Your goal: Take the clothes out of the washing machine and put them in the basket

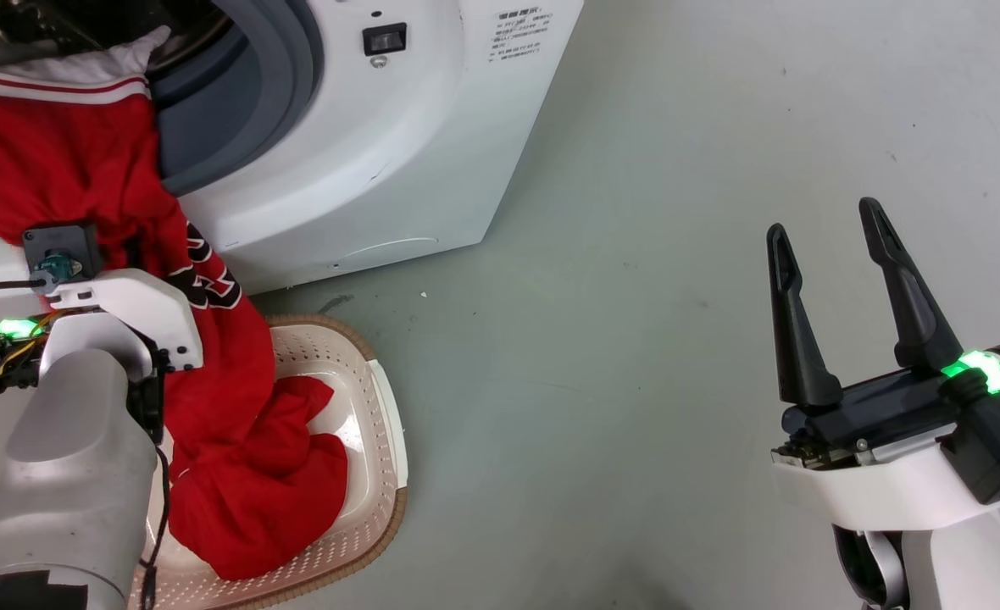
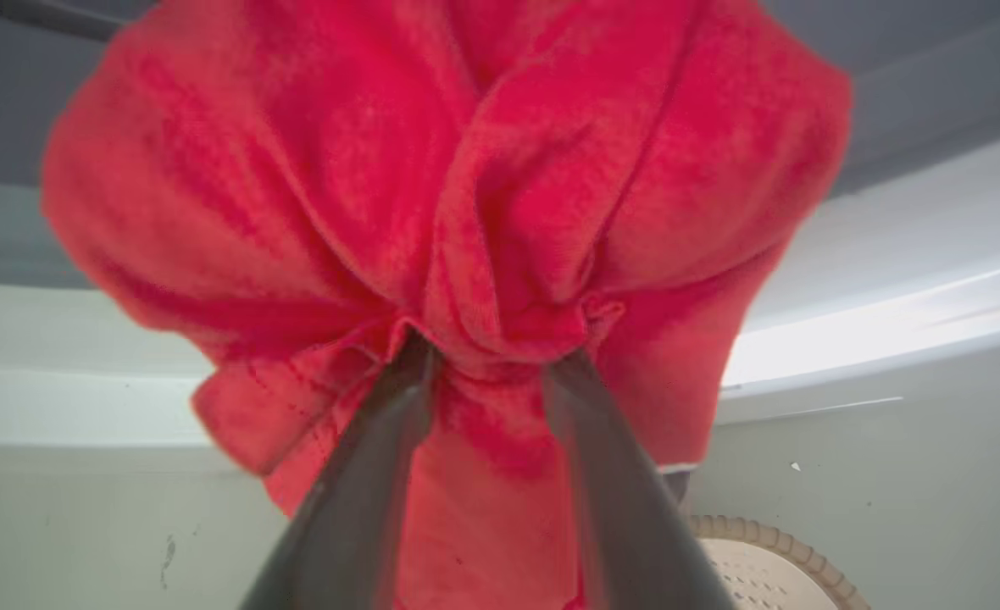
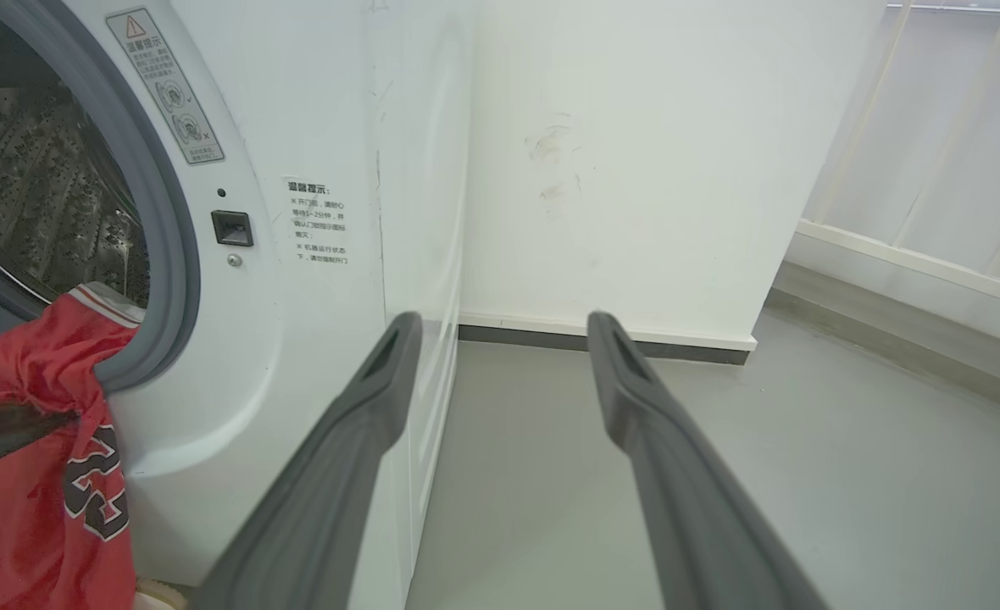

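Observation:
A red garment of the clothes (image 1: 68, 161), with a grey-white part and black-and-white print, hangs out of the washing machine (image 1: 364, 152) porthole and trails down into the basket (image 1: 386, 407). More red fabric (image 1: 263, 491) lies heaped in the basket. In the left wrist view my left gripper (image 2: 487, 360) is shut on a bunched fold of the red garment (image 2: 466, 169); in the head view its fingers are hidden behind the cloth and the white wrist housing (image 1: 127, 313). My right gripper (image 1: 830, 229) hovers open above the floor at the right, holding nothing.
The basket stands on the grey floor (image 1: 636, 339) right in front of the washer. In the right wrist view a white wall (image 3: 636, 169) and a pale railing (image 3: 932, 169) stand beyond the washing machine (image 3: 313, 296), with its perforated drum (image 3: 34, 195) showing.

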`<state>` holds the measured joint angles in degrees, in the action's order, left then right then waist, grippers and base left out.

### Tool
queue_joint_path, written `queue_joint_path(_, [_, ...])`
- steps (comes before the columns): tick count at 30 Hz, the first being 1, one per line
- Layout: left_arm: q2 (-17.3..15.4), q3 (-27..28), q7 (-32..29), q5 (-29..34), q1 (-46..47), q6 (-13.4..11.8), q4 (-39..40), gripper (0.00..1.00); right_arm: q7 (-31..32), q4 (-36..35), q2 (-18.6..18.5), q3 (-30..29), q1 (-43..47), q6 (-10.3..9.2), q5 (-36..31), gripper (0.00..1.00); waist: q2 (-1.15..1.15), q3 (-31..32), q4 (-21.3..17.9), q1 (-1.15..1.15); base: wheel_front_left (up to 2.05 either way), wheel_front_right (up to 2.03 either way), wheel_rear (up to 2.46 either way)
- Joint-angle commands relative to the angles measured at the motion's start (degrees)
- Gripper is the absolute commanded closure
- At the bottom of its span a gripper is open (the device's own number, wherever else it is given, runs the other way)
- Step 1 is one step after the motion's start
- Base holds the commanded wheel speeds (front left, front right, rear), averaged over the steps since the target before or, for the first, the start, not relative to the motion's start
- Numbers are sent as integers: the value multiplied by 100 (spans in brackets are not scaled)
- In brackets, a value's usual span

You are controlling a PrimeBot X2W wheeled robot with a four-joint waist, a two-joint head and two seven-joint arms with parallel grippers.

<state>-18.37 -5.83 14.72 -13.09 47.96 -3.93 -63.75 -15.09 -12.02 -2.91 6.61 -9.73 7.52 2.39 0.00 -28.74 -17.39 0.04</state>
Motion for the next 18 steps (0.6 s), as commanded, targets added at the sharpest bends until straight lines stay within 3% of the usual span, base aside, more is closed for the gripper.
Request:
queue_joint_path(1, [-35,-13,77,40,299,42,104,100,-11,11,5,-13,-31,-6,24,0,0,31,18,-4,0,0,0])
queue_joint_path(10, [71,23,72,8,-97,169,130,100,-11,45,5,-64,78,-6,-31,0,0,265,144,-4,0,0,0])
queue_joint_path(18, [274,117,63,61,-805,266,825,100,-11,97,5,-146,322,-6,-118,0,0,721,334,-4,0,0,0])
